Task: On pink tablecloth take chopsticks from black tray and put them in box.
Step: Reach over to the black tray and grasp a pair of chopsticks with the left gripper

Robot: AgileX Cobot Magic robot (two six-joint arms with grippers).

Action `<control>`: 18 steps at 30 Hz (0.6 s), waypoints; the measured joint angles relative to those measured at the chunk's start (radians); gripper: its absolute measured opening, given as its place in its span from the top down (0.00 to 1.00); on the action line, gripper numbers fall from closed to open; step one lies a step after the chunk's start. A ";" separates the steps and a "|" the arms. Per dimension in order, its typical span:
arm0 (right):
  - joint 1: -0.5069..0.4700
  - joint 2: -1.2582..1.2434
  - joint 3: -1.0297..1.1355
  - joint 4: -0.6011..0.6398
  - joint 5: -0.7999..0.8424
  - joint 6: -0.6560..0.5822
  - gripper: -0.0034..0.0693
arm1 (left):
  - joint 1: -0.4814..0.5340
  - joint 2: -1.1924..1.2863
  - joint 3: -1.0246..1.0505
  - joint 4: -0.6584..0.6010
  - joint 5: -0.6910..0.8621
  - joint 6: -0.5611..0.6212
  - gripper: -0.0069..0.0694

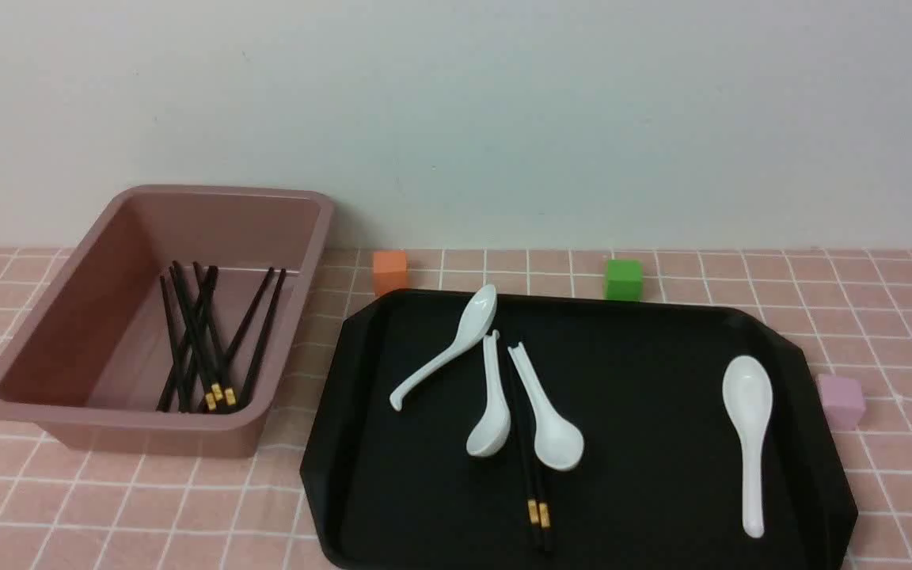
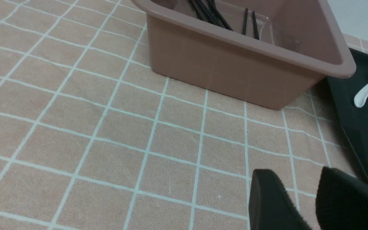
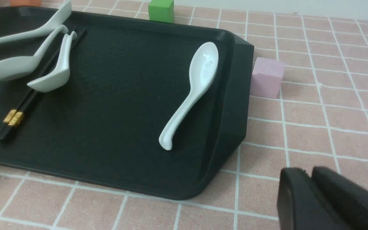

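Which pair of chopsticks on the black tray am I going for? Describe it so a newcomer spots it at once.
Find the big black tray right of the pinkish-brown box. Left of its middle lie two white spoons with handles pointing away. Between them runs the pair of thin black chopsticks, side by side, the tray's only things with gold bands.

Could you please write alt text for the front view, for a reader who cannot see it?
A glossy black tray on a pink gridded tablecloth holds a pair of black chopsticks and four white spoons. To its left, a dusty-pink box holds several more black chopsticks.
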 joint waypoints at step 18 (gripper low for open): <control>0.000 0.000 0.000 0.000 0.000 0.000 0.81 | 0.000 0.000 0.000 0.028 0.000 0.013 0.60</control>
